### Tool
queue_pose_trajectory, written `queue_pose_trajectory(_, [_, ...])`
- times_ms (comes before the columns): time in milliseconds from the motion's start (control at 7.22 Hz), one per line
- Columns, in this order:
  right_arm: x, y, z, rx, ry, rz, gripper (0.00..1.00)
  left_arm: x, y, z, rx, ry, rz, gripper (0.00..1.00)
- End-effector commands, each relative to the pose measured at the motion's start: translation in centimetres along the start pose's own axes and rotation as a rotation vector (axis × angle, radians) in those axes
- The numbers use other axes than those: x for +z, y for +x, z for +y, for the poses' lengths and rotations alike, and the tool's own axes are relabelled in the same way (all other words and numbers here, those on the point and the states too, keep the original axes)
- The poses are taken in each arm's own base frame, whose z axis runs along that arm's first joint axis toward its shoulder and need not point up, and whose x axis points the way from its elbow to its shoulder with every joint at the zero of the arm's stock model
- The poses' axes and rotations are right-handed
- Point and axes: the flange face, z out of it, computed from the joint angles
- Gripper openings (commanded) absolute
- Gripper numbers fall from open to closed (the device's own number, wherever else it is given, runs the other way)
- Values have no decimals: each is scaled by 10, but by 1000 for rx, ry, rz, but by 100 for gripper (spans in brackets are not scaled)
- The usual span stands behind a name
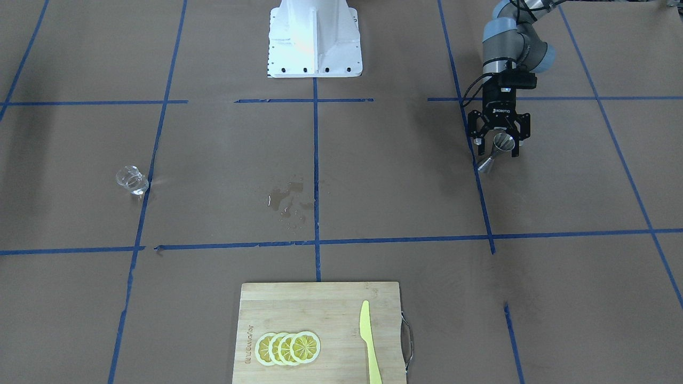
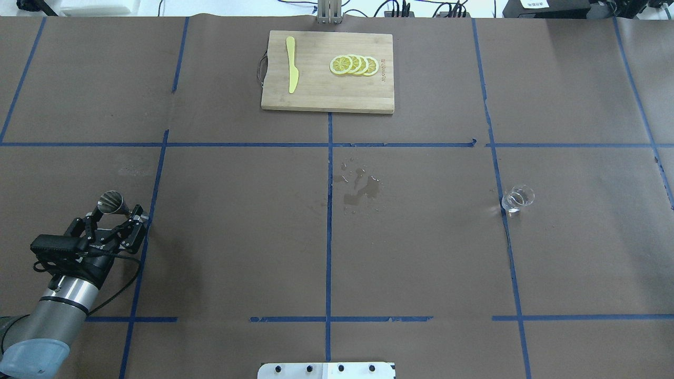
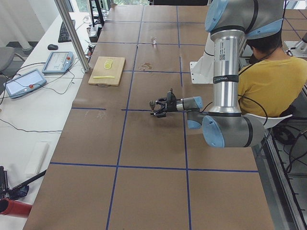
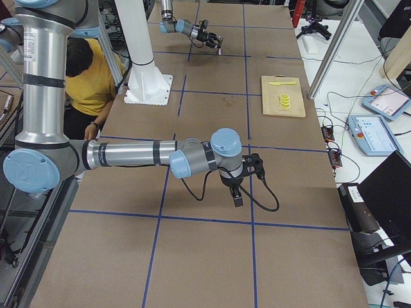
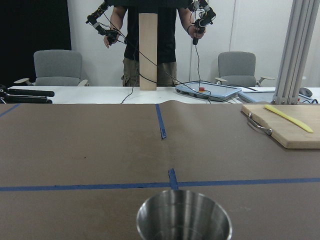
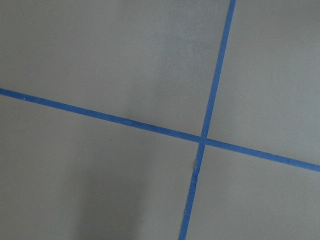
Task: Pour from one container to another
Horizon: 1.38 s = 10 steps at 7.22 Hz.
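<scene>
One cup (image 2: pixel 517 199), small and of clear glass, stands upright on the paper (image 2: pixel 237 237), far across from my left gripper (image 2: pixel 118 212) and nearer my right gripper's (image 4: pixel 236 194) end. Nothing touches it, and I cannot tell whether it holds liquid. The jigger (image 2: pixel 111 201) is the other vessel. It stands upright right at the left gripper's fingertips, and its steel mouth fills the bottom of that wrist's view. That gripper lies level with the paper with its jaws spread wider than the jigger, so it holds nothing. Whether the fingers flank the jigger's waist or stop just short of it, I cannot tell. About midway from that gripper to the cup, a wet patch (image 2: pixel 360 189) darkens the paper. Beyond the patch, well away from both tools, sits the board (image 2: pixel 316 97) with lemon slices (image 2: pixel 354 65) and a knife (image 2: pixel 291 71). The right gripper hangs pointing down over the paper, apart from the cup, and I cannot make out how its jaws stand. I read this as the grasping stage, with no pour under way. Next I would close squarely on the jigger's waist, get the right gripper round the cup, and bring the two together, since they stand too far apart to pour.
</scene>
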Motion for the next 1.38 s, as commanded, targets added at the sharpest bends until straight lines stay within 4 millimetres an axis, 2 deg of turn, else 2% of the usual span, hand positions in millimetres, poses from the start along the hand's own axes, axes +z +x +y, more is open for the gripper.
queue_pose_trajectory(0, [0,0,0,0,1,0,100,2,5,3,-4,1,2,73])
queue_pose_trajectory(415, [0,0,0,-2,1,0,100,6,5,11,6,-4,-1,72])
queue_pose_trajectory(554, [0,0,0,-2,1,0,100,6,5,11,6,-4,-1,60])
queue_pose_trajectory(831, [0,0,0,-3,2,0,100,5,6,9,-7,-2,4,18])
queue_pose_trajectory(969, [0,0,0,-2,1,0,100,4,5,7,-23,1,12,0])
queue_pose_trajectory(1246, [0,0,0,-1,2,0,100,2,3,2,-45,8,26,0])
